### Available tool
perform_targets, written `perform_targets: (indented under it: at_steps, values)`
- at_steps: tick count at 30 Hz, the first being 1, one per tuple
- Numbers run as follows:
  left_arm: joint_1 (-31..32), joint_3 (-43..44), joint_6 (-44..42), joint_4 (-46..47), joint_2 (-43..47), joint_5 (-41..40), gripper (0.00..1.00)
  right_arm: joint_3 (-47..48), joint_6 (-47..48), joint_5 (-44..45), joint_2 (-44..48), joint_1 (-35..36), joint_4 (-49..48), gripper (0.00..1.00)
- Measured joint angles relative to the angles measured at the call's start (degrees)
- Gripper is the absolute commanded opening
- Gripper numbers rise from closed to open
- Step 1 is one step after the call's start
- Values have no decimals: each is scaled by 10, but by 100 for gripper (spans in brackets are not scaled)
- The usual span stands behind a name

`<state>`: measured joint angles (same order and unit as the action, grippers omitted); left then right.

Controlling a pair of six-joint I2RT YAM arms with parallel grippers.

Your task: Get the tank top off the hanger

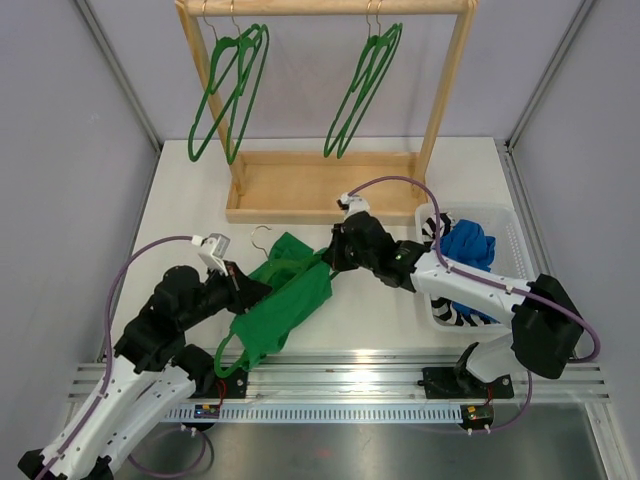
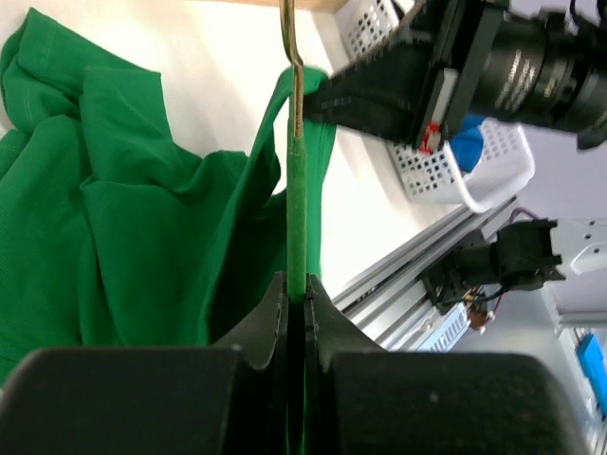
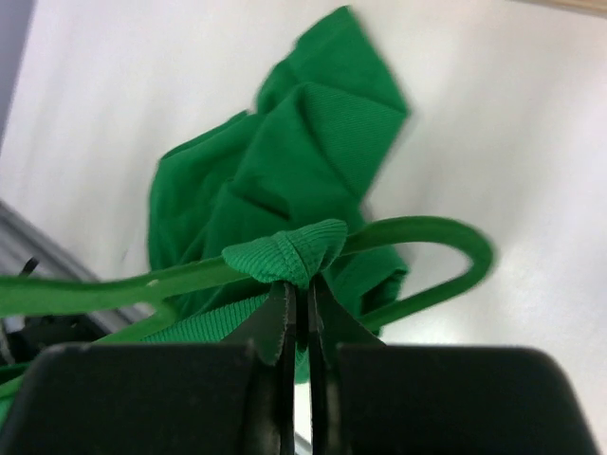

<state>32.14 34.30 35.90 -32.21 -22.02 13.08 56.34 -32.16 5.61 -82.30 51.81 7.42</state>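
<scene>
A green tank top point(image 1: 283, 300) is held up over the white table, still on a green hanger point(image 1: 262, 267) with a metal hook. My left gripper point(image 1: 250, 290) is shut on the hanger's green neck point(image 2: 297, 218), just below the hook. My right gripper point(image 1: 333, 258) is shut on a ribbed strap of the tank top point(image 3: 289, 254), pinched where it wraps over the hanger's arm point(image 3: 417, 230). The cloth point(image 2: 114, 218) fills the left of the left wrist view and bunches beyond the strap in the right wrist view point(image 3: 285, 161).
A wooden rack point(image 1: 325, 190) stands at the back with green hangers point(image 1: 232, 90) on its left and more point(image 1: 365, 90) on its right. A white basket point(image 1: 495, 262) of clothes, blue on top, sits at the right. The aluminium rail point(image 1: 400, 380) runs along the near edge.
</scene>
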Motion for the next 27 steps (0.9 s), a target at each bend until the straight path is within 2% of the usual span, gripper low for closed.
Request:
perform_targets:
  at_steps: [5, 9, 17, 22, 27]
  values:
    - [0, 5, -20, -14, -24, 26, 0, 16, 7, 27, -19, -88, 50, 0]
    - [0, 7, -29, -23, -19, 31, 0, 24, 7, 14, -54, -157, 83, 0]
    - [0, 17, -33, -32, 36, 29, 0, 5, 8, -82, -91, -174, 97, 0]
    - [0, 19, -31, 18, 75, 26, 0, -47, 4, -191, -70, -184, 51, 0]
    - [0, 2, -39, 184, 87, 21, 0, -120, -12, -368, 20, -188, -24, 0]
